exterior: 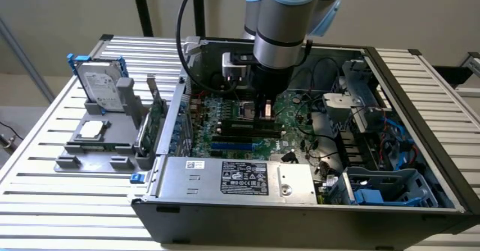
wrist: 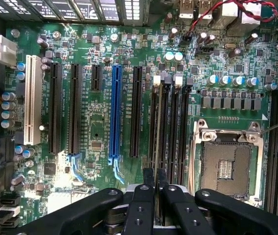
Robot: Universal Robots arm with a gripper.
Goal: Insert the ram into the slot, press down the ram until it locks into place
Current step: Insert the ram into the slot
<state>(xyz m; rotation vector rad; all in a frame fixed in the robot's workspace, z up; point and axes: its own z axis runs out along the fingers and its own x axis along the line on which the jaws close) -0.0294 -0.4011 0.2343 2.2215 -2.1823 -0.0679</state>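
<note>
Both my fingers (wrist: pixel 150 175) pinch the ram (wrist: pixel 156 127) edge-on, set narrow. It stands lined along a black slot (wrist: pixel 152 117) near the processor socket (wrist: pixel 225 169). Seated or not, I cannot tell.

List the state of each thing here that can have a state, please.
tool: shut on ram
ram: upright, edge-on, lined along the slot; seated or not, cannot tell
slot: under the ram; latch state unclear
CPU socket: empty
blue socket: empty
case: side open
hard drive: upright, outside the case
</note>
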